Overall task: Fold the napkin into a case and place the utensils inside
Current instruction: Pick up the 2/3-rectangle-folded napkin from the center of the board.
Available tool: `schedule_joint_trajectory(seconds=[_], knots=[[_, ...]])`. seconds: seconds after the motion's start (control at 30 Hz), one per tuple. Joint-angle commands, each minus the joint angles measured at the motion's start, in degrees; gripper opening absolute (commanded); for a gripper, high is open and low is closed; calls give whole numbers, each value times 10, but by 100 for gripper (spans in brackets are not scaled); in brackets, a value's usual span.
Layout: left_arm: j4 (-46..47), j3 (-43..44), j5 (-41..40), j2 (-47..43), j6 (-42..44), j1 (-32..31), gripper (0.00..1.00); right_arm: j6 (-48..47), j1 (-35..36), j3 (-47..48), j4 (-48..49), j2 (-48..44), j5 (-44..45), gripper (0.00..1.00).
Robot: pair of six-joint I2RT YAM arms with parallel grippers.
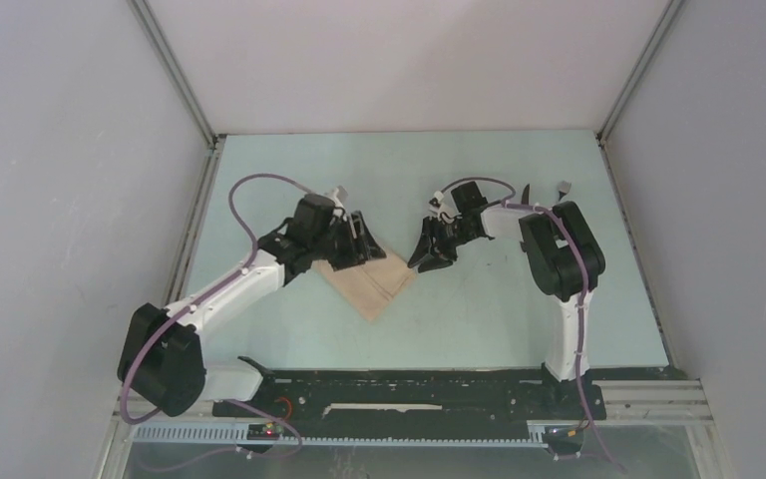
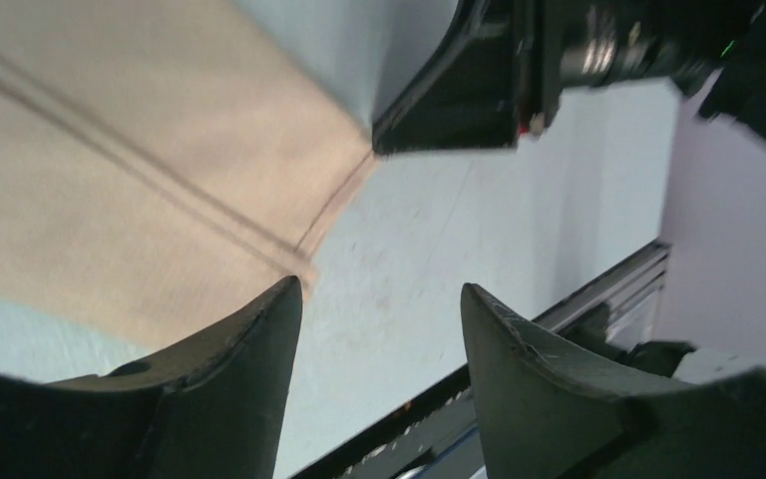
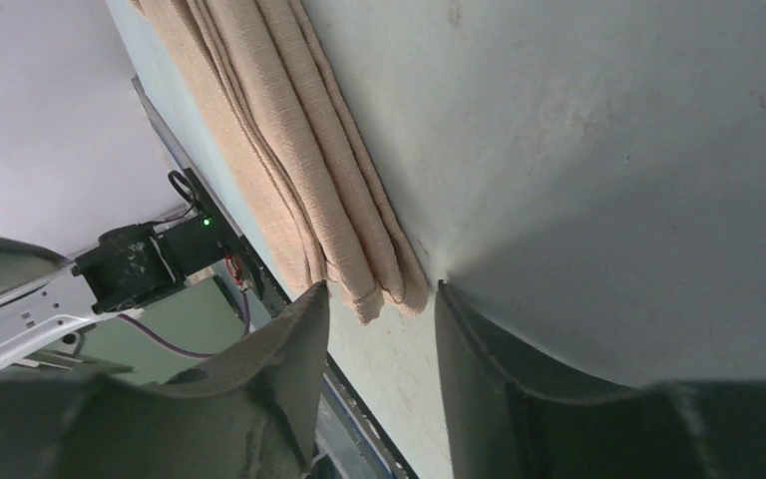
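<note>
The beige napkin [image 1: 371,284] lies folded in several layers as a diamond on the table. My left gripper [image 1: 361,242] is open and empty well above the cloth; in the left wrist view [image 2: 379,299] the napkin [image 2: 110,170] lies beside its left fingertip. My right gripper [image 1: 429,257] is open at the napkin's right corner. In the right wrist view [image 3: 380,289] the layered corner of the napkin [image 3: 299,160] sits just in front of the gap, not pinched. The black knife [image 1: 525,195] and the grey fork [image 1: 563,188] lie far right, behind the right arm.
Pale green table [image 1: 479,319] with grey walls on three sides. A black rail [image 1: 409,399] runs along the near edge. The right gripper's body [image 2: 479,90] shows close above the cloth in the left wrist view. The left arm [image 3: 130,264] shows in the right wrist view.
</note>
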Motion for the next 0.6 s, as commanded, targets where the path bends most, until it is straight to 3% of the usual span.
schedule_joint_trajectory(seconds=[0.0, 0.17, 0.27, 0.37, 0.43, 0.57], knots=[[-64, -20, -82, -38, 12, -53, 65, 25, 18, 3, 12, 14, -13, 48], [-87, -22, -150, -53, -6, -113, 63, 87, 43, -51, 76, -18, -12, 23], [-98, -22, -202, -40, -31, -150, 62, 151, 78, -104, 157, -52, -26, 20], [-97, -14, -246, -5, -63, -193, 64, 205, 95, -159, 228, -97, -4, 45], [-105, 8, -271, 31, -79, -219, 65, 204, 78, -189, 209, -148, 31, 56], [-232, 138, -356, 148, -129, -278, 65, 142, 1, -221, 77, -236, 146, 64]])
